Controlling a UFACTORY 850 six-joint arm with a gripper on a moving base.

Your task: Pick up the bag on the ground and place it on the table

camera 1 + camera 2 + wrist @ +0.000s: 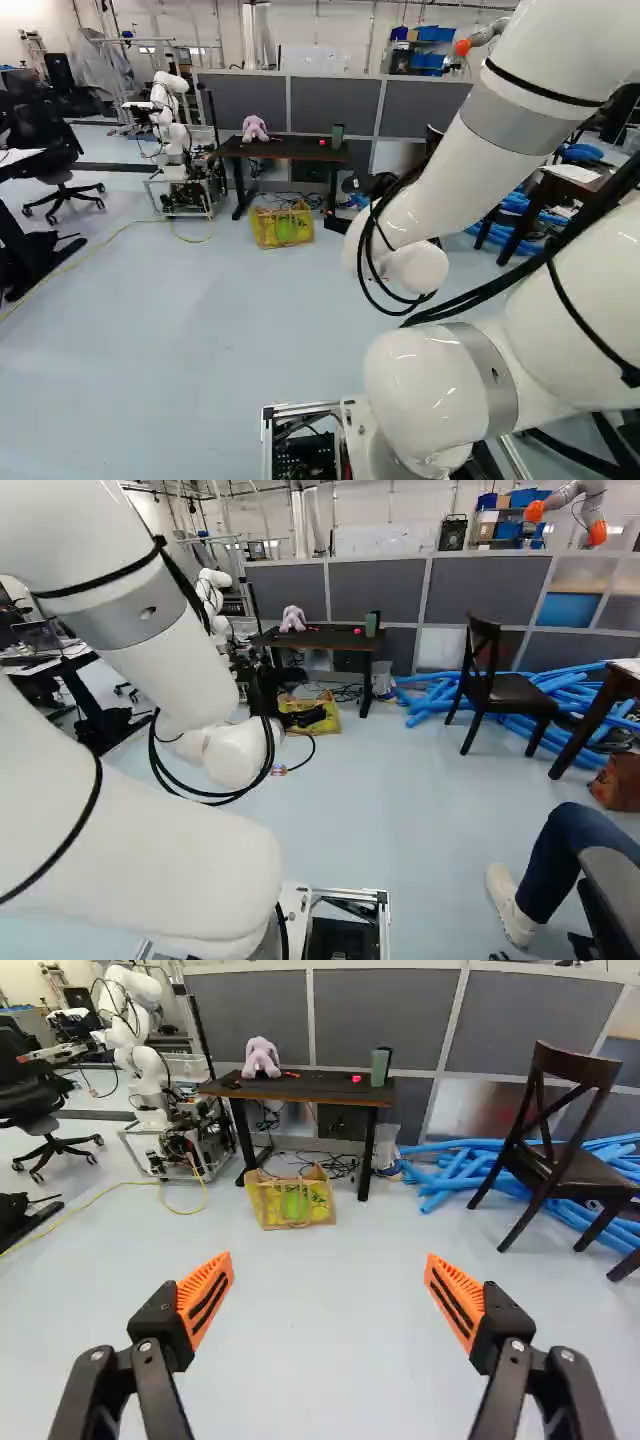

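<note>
"Left base view?"

"Yellow bag [283,229] on the floor [210,320], just in front of the dark table [285,150]."

"Right base view?"

"Black wires [348,692] under the table. Maybe a snag, from reaching too deep."

"Wrist view?"

"Gripper [328,1260] spread wide, empty, well short of the table. Maybe a bump, from rolling too close."

In right base view, yellow bag [267,1210] partly hidden behind gripper [267,692]; contents too indistinct to identify. Left base view: arm [470,170] blocks most of dark wooden chair [562,1165]. Wrist view: black office chair [28,1108] cut off at edge.
</note>
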